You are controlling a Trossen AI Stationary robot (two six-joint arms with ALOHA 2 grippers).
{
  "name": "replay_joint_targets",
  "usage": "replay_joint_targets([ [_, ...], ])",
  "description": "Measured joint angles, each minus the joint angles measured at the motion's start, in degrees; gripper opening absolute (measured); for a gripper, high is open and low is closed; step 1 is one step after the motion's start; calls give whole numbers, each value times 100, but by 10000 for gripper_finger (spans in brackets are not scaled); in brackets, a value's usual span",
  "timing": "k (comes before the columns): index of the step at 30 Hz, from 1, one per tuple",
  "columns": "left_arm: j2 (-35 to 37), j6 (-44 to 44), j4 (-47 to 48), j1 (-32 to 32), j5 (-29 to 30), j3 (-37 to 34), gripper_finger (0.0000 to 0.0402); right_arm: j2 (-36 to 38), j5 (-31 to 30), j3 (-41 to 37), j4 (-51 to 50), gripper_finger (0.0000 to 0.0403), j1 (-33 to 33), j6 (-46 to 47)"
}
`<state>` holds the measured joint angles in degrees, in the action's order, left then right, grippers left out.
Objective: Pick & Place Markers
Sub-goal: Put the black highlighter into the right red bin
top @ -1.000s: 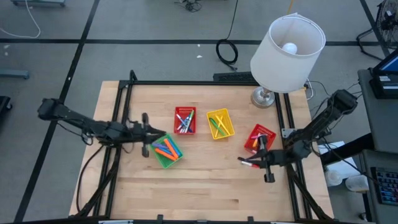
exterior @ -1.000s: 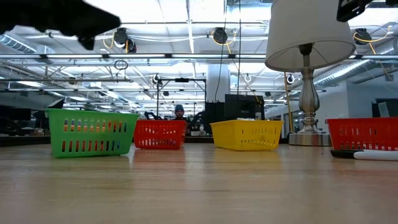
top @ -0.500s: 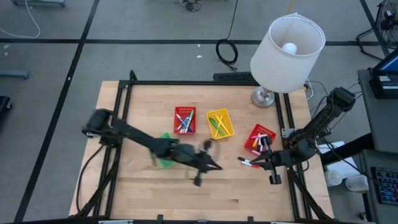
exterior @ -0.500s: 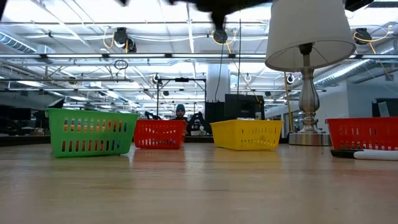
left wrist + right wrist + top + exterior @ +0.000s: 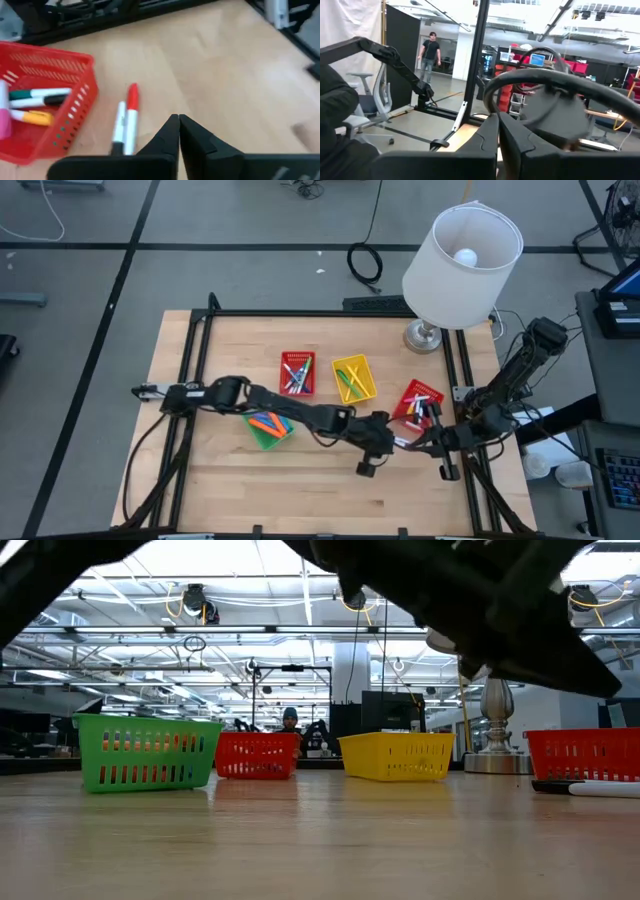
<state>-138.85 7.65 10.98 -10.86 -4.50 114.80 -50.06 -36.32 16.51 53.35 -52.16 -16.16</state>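
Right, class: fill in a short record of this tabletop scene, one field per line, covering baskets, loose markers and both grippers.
Baskets: green basket, red basket, yellow basket, second red basket
Loose markers: red-capped marker and a white marker side by side on the table, beside the second red basket
Left gripper: shut, empty, near loose markers
Right gripper: shut, at the table's right edge

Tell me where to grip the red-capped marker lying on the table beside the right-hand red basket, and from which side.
Probably grip the red-capped marker mid-barrel, from straight above: it lies flat on the wood. A second marker lies right alongside, nearer the red basket, leaving little room there for a finger.
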Motion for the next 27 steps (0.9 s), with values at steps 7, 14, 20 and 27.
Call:
replay_joint_targets([
  [7, -470, 250, 105, 234, -133, 398, 112, 185, -360, 0, -250, 1, -181, -125],
  [14, -435, 397, 270, 649, -364, 412, 189, 220, -856, 0, -344, 1, -284, -118],
  [20, -446, 432, 283, 698, -648, 261, 188, 218, -862, 0, -349, 1, -284, -142],
  [27, -681, 578, 47, 666, -542, 156, 162, 218, -866, 2, -346, 1, -284, -149],
])
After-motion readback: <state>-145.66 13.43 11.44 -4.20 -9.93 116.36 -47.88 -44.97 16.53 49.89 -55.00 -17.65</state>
